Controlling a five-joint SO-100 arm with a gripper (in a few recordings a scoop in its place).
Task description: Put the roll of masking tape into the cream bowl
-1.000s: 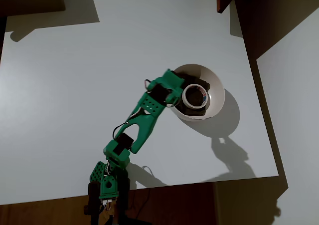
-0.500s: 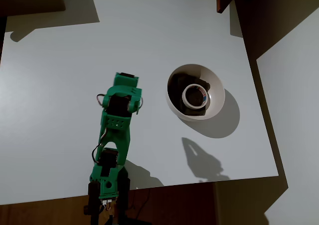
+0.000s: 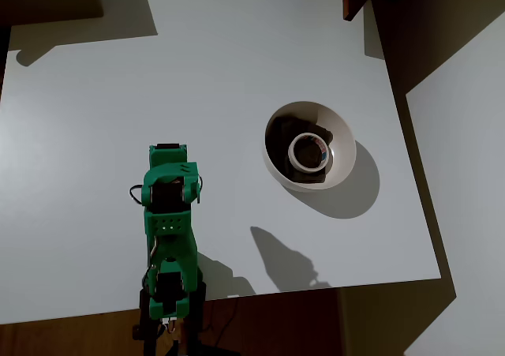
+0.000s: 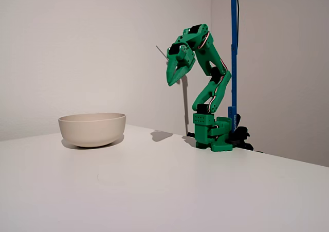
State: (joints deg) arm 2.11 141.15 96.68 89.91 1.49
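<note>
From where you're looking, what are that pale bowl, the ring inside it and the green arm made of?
The cream bowl looks like glazed ceramic or smooth plastic: even walls with a soft sheen; I can't tell which. The roll of masking tape looks like matte off-white paper wound on a pale core with reddish marks. The green arm looks like moulded or printed plastic: flat uniform colour, blocky perforated parts.

Green tool [image 4: 174, 79], cream bowl [image 3: 335, 139], off-white roll of masking tape [image 3: 308, 152], white table [image 3: 118, 95].

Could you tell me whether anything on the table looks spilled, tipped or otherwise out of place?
Nothing stands out. The roll of masking tape lies flat inside the upright cream bowl, and the gripper hangs high, apart from it.
</note>
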